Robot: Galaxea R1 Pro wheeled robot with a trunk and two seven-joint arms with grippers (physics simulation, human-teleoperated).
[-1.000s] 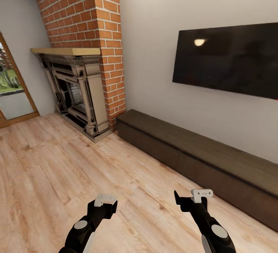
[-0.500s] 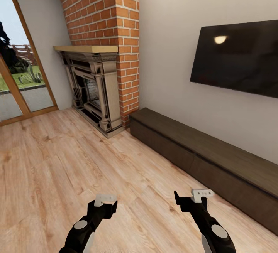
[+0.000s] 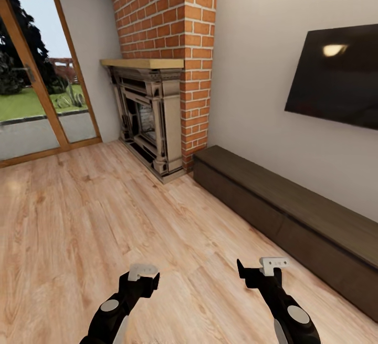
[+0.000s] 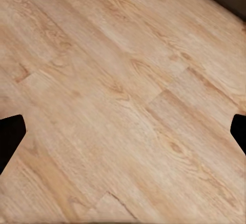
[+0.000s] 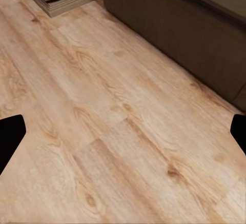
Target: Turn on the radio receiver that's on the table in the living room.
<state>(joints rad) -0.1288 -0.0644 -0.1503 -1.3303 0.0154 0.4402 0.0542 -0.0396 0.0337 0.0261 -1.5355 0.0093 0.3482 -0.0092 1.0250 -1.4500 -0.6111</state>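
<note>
Much of the living room here is open light wood floor [image 3: 79, 218], free from the glass door [image 3: 37, 71] at the left to the long dark wooden bench [image 3: 294, 213] at the right. The beige wall [image 3: 252, 71] closes the right side and carries a dark flat television [image 3: 341, 76] above the bench. The brick fireplace [image 3: 157, 108] stands in the corner, its base just beside the bench end. Low in the head view, the left gripper [image 3: 143, 277] and the right gripper [image 3: 262, 270] hang over bare floor, well apart. In each wrist view the dark fingertips [image 4: 11, 137] [image 5: 10, 134] sit at opposite edges, so both grippers are spread wide and carry nothing.
</note>
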